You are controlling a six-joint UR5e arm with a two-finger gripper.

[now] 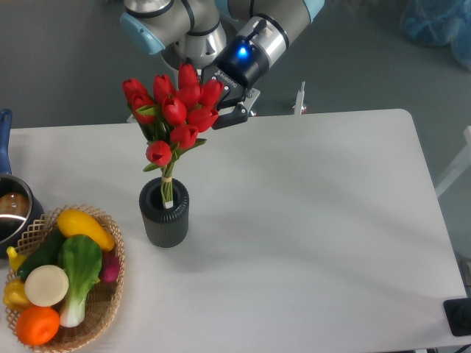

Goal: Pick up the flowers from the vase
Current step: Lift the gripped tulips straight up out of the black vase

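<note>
A: What takes up most of the view?

B: A white table (309,220), with grey floor behind it. Above its far edge hangs the robot arm (221,22), grey with pale blue caps and a blue light glowing at the wrist.

A: And on the table?

B: At the left front corner sits a wicker basket (103,309) of toy vegetables: a yellow one, a green leafy one, an orange one and others. Just behind the basket, at the left edge, part of a dark pot (11,213) with a blue handle shows.

A: Where are the flowers?

B: The flowers (175,110), red tulips with green leaves, stand in the vase (165,217), a dark ribbed cylinder right of the basket. Their pale bound stems go down into its mouth, leaning a little left.

A: And the claw?

B: The gripper (234,110) is right beside the blooms, at the bunch's upper right, its dark fingers (229,118) pointing toward the top tulips. The petals cover part of it, so I cannot tell whether the fingers are apart or closed, nor whether they touch the flowers.

A: Anything in the way?

B: Between the claw and the stems, only the blooms themselves. The basket is near the vase but apart from it.
</note>
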